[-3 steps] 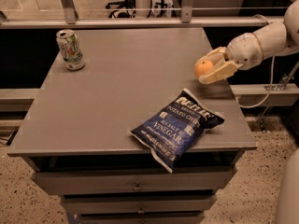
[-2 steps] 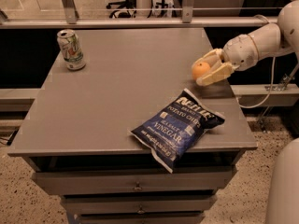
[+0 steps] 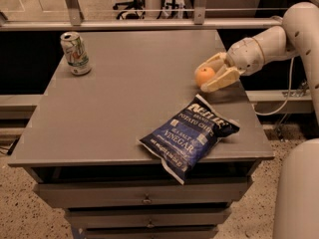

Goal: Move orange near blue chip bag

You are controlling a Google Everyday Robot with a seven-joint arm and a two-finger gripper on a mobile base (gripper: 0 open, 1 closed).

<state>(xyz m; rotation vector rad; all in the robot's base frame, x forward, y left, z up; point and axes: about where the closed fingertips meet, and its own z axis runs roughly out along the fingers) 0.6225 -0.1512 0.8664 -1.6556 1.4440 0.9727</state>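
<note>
Since the earlier frame the gripper (image 3: 201, 79) has shifted a little left, in from the table's (image 3: 124, 103) right edge, taking the orange (image 3: 204, 76) with it. Its two fingers are clamped on the orange, one on each side. The orange sits low over the right rear of the tabletop; you can't tell if it touches the surface. The chip bag (image 3: 192, 136) hasn't moved and lies at the front right edge, near the orange but with a clear gap between them. The soda can (image 3: 75, 53) is far off at the back left. Looks like you're mid-carry, so close the gap toward the bag's top end before you release.
</note>
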